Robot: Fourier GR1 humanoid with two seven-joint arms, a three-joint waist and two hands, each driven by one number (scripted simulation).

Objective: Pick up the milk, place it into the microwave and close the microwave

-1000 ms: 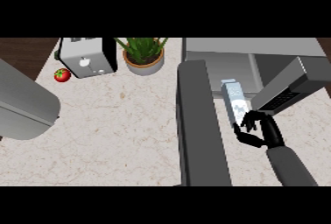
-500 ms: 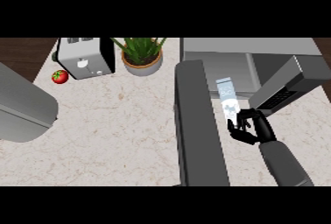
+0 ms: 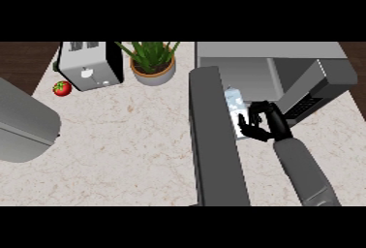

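One right hand (image 3: 262, 122) curls round the milk (image 3: 235, 102); carton juts beyond its fingers.

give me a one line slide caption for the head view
Right hand curls around the milk carton at the open microwave, its door swung out over the counter.

milk (image 3: 234, 100) (lower part behind fingers (image 3: 251, 127))

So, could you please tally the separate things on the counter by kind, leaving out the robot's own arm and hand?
Microwave: 1
Milk carton: 1
Toaster: 1
Potted plant: 1
Tomato: 1
Total: 5
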